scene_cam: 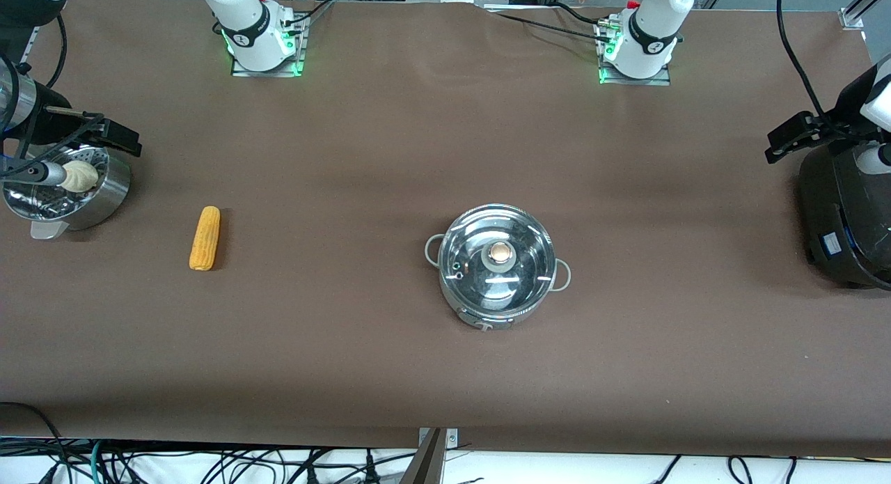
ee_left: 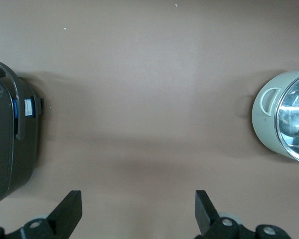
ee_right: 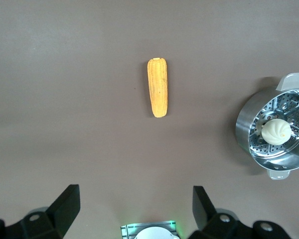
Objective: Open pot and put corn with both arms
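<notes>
Lower centre of front view: pot (scene_cam: 473,310) closed, glass lid (scene_cam: 518,278) seated, round knob (scene_cam: 499,253) on top. Smooth pale-green wall, two pale loop handles, likely slick. Lid probably light but breakable; best taken at the knob, lifted straight up.

Mid-height, toward the right arm's end of the table: corn (scene_cam: 204,238) lying flat on brown cloth, well apart from pot. Elongated, bumpy kernels, yellow-orange, tapered at one end. Judged stiff and light, apt to roll; best pinched across the middle of its length.

Right gripper (ee_right: 135,209) up in the air over the steamer (scene_cam: 104,191), fingers spread wide, nothing held. Perforated steel insert, white bun (scene_cam: 80,176) inside; not to be touched.

Left gripper (ee_left: 138,209) over the table beside the black cooker (scene_cam: 842,212), fingers likewise wide apart, empty.

Neither step begun.
</notes>
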Controlling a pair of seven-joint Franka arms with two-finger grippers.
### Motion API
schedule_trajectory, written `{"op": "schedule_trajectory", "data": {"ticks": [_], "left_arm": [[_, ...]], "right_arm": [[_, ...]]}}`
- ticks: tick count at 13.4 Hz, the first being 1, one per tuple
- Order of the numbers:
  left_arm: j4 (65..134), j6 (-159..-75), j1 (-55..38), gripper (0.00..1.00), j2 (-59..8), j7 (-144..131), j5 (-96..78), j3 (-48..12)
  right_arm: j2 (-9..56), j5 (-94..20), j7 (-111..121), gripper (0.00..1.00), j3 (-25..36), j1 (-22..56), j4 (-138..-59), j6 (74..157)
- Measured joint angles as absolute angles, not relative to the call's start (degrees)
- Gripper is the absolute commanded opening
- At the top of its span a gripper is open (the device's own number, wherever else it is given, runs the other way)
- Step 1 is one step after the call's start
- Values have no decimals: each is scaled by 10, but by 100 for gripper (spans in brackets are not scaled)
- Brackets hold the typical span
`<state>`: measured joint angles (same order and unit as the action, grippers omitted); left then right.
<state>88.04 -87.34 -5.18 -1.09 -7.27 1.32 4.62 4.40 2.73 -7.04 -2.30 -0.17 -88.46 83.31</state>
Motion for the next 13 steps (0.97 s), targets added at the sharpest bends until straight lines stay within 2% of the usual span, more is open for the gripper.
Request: {"op": "schedule_trajectory", "data": {"ticks": [13], "left_arm": [[880, -873, -44, 100, -22, -72, 13, 46]], "right_arm": [[44, 27, -70, 100, -23, -2, -885, 834]]}}
